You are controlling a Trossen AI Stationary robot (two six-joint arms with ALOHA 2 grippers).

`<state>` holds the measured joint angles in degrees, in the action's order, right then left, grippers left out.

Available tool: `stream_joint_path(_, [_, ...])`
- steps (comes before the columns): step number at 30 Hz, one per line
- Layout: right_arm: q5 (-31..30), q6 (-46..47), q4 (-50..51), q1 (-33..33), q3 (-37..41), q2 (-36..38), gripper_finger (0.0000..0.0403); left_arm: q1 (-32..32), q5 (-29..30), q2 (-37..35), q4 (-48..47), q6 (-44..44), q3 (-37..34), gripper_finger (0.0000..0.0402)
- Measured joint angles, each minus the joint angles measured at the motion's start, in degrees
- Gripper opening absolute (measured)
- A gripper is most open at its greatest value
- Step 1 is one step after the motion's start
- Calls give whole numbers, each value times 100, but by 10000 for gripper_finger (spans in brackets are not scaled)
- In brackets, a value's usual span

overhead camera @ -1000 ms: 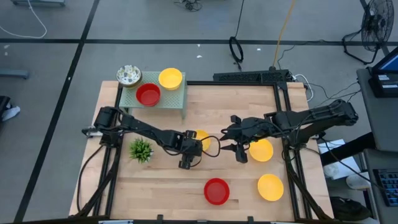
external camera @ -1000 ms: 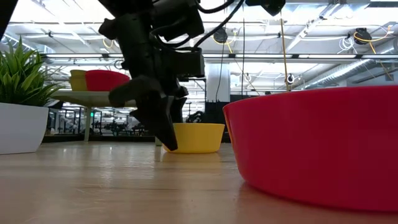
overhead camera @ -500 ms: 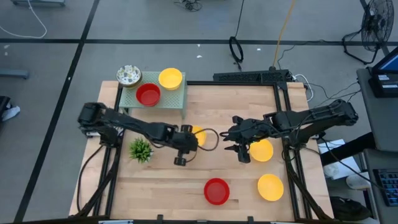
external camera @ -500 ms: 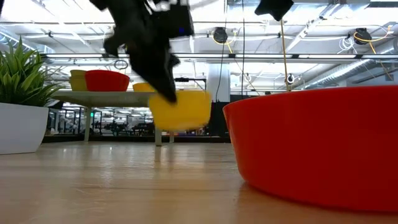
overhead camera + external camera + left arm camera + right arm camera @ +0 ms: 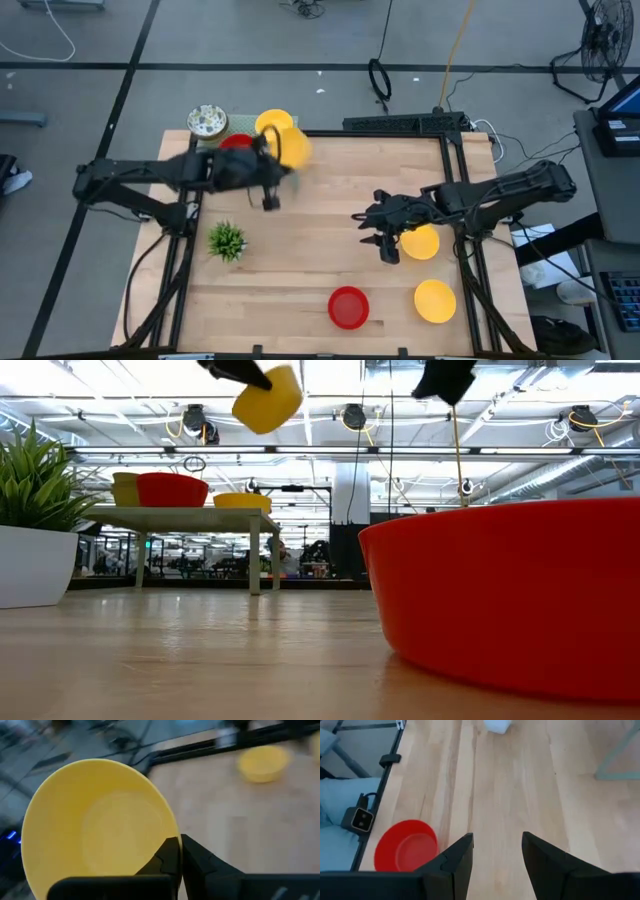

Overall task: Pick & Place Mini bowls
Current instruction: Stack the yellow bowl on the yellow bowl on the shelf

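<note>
High view: left gripper [image 5: 268,172] clenched on yellow bowl [image 5: 293,147], raised at far-left by mesh rack [image 5: 285,160]; right gripper [image 5: 378,228] jaws released, mid-table beside 2nd yellow bowl [image 5: 421,242]. Low view: held bowl airborne; red bowl [image 5: 505,592] near, right. L wrist view: jaws pinch bowl rim.

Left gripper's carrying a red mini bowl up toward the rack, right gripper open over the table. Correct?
Not quite: the bowl in the left gripper is a yellow mini bowl, as the left wrist view shows. The rest holds: it is lifted near the rack, right gripper open over the table.
</note>
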<state>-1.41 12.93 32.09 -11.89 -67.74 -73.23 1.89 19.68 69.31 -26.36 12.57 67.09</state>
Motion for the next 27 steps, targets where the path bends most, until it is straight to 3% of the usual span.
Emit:
stream_joint_path(8, [-9,289,-795,32,952,-11,160,1778,-74,202,-369,-118,0,7])
stream_joint_path(14, [-24,291,-1086,30,1397,-5,160,2769,-1007,633,-459,-283,-12,8])
stream_joint_path(27, [-24,291,-1428,27,1790,-7,160,3125,-1091,1022,-478,-254,-7,19])
